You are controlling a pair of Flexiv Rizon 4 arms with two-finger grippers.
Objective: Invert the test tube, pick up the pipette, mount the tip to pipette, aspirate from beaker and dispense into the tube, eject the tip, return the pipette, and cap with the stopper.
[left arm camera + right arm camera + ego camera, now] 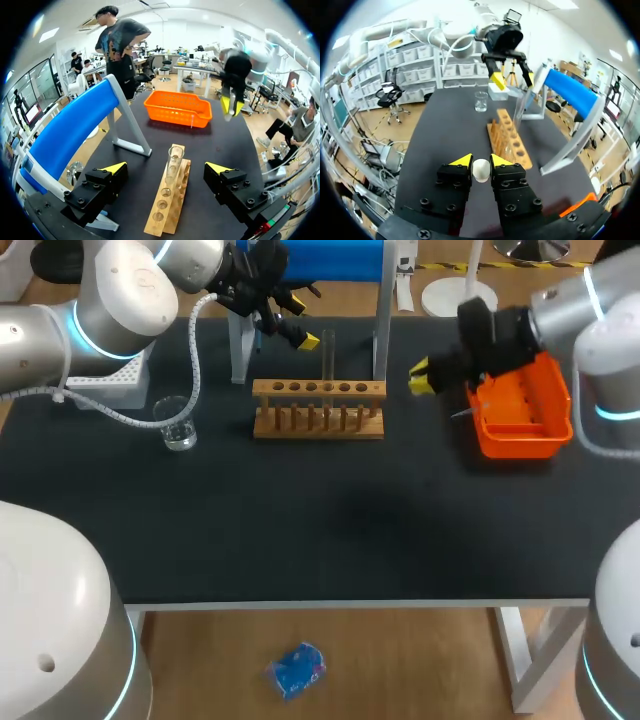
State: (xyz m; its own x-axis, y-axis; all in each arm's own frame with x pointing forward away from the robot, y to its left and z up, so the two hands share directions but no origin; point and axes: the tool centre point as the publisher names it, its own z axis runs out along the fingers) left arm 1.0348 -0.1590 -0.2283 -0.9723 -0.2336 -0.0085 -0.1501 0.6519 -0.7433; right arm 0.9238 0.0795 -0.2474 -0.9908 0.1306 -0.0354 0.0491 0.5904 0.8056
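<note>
Wooden rack point(318, 410) holds one upright test tube point(328, 355); right gripper point(481, 161) clamps stopper point(481, 171).

Clear tube point(328, 358) upright in rack point(318, 429)

Your black table point(330, 530), carrying wooden rack point(318, 408), glass beaker point(178, 425), orange bin point(525, 415), blue stand point(335, 260), white box point(108, 388).

Desk point(300, 530): matt black, reads to me as a soft mat.
Test tube rack point(318, 410): pale bare wood, smooth.
Test tube point(328, 352): clear and glossy, glass as far as I can tell.
Beaker point(177, 423): clear, glossy.
Tray point(520, 445): orange plastic, slight sheen.
Stopper point(481, 171): off-white, matt.
Right hand point(480, 161): matt black body, yellow tips.
</note>
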